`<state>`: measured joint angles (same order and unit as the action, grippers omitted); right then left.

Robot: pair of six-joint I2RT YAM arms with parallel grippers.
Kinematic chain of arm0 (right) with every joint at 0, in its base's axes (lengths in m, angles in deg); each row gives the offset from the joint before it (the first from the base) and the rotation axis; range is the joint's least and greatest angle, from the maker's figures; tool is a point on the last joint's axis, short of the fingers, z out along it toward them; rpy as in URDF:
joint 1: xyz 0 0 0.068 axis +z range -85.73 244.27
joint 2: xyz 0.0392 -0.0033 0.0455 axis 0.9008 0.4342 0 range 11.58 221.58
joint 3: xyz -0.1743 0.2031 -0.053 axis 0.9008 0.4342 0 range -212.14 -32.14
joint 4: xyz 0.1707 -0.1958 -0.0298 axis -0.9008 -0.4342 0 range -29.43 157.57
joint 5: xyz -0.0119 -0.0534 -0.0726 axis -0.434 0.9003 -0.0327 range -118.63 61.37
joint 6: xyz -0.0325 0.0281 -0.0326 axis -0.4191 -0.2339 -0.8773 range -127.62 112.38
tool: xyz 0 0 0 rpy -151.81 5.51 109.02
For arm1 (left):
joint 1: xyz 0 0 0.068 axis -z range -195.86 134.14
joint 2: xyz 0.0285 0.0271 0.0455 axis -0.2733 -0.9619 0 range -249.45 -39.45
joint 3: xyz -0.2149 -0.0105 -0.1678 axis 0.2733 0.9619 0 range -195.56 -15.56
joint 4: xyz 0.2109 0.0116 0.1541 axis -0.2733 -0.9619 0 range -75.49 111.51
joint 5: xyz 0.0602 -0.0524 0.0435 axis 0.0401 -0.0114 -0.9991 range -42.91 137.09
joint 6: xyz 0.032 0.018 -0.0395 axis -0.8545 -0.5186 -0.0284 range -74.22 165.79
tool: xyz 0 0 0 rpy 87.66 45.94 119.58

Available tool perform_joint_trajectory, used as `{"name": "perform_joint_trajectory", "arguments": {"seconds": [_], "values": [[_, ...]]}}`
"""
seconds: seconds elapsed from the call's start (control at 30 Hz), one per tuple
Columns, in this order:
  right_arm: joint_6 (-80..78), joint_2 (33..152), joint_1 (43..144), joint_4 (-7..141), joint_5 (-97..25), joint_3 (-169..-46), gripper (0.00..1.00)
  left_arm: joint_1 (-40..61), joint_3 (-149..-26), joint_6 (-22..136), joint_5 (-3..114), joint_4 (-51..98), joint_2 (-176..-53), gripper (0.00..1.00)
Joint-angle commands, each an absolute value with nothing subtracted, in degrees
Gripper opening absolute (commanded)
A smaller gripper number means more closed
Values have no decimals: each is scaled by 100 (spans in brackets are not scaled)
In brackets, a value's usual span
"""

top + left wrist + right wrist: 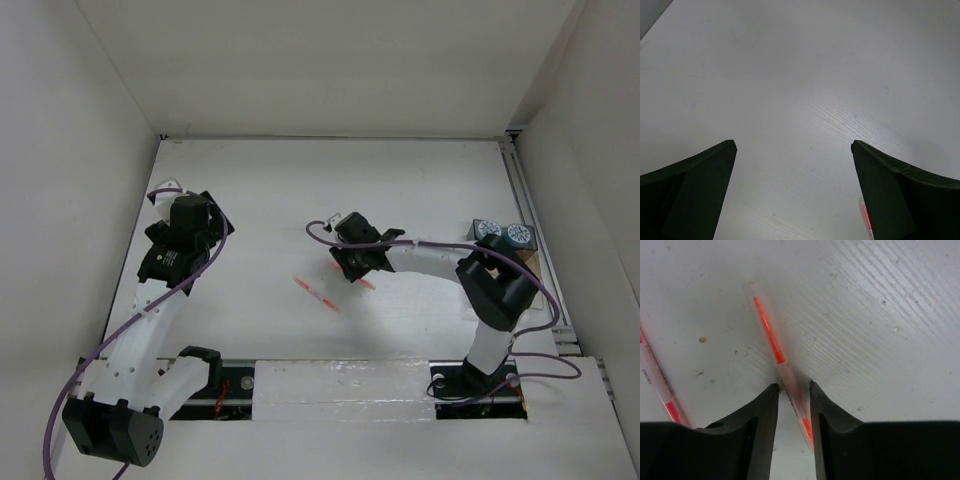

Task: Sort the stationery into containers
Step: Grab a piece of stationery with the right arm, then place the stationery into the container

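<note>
White table (pixel 300 180) under both arms. Left gripper (pixel 792 145) over table's left side, jaws spread wide. Right gripper (pixel 794 385) at table centre, fingers narrowly parted, straddling red-pink pen (pixel 771 337) lying flat, not pinching it. Tray (pixel 533 263) at right edge; two patterned rolls (pixel 487 229) at its far end. Second red-pink pen (pixel 317 292) lies near, to left.

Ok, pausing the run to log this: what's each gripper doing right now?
Left gripper: open, holding nothing.
Right gripper: narrowly open, jaws either side of a red-pink pen, not yet gripping it.
</note>
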<state>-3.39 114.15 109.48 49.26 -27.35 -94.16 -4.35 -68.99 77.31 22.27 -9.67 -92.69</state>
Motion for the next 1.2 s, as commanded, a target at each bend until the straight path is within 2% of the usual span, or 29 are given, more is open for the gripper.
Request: {"name": "perform_joint_trajectory", "arguments": {"seconds": [0.0,0.03,0.07,0.13,0.17,0.33,0.5,0.67,0.83,1.07,1.17], "values": [[-200,11731,11076,4982,-2652,-9340,35,-461,-7119,7681,2231,-987,-9210,100],[-200,11731,11076,4981,-2652,-9401,29,-461,-7119,7681,2231,-987,-9158,100],[-200,11792,11137,4929,-2652,-9401,18,-461,-7119,7681,2231,-987,-9157,100],[-139,11793,11138,4929,-2652,-9401,3,-461,-7119,7681,2231,-987,-9157,100],[-138,11793,11138,4929,-2652,-9401,0,-461,-7119,7681,2231,-987,-9157,100],[291,11039,11015,5288,-2450,-9340,0,-461,-7119,7681,2231,-934,-9104,100],[1615,9581,10480,5508,-1721,-9051,0,-461,-7119,7681,2231,-934,-9052,100],[2989,8148,9366,5063,-519,-8261,0,-461,-7067,7681,2283,-934,-9052,100],[4008,6384,8002,4280,-393,-7513,0,-461,-7066,7681,2336,-934,-8999,100],[4054,4098,6516,3365,-24,-6800,0,-408,-7066,7681,2336,-882,-8947,100],[4002,3717,5997,3127,38,-6694,0,-408,-7066,7681,2389,-881,-8946,100]]}}
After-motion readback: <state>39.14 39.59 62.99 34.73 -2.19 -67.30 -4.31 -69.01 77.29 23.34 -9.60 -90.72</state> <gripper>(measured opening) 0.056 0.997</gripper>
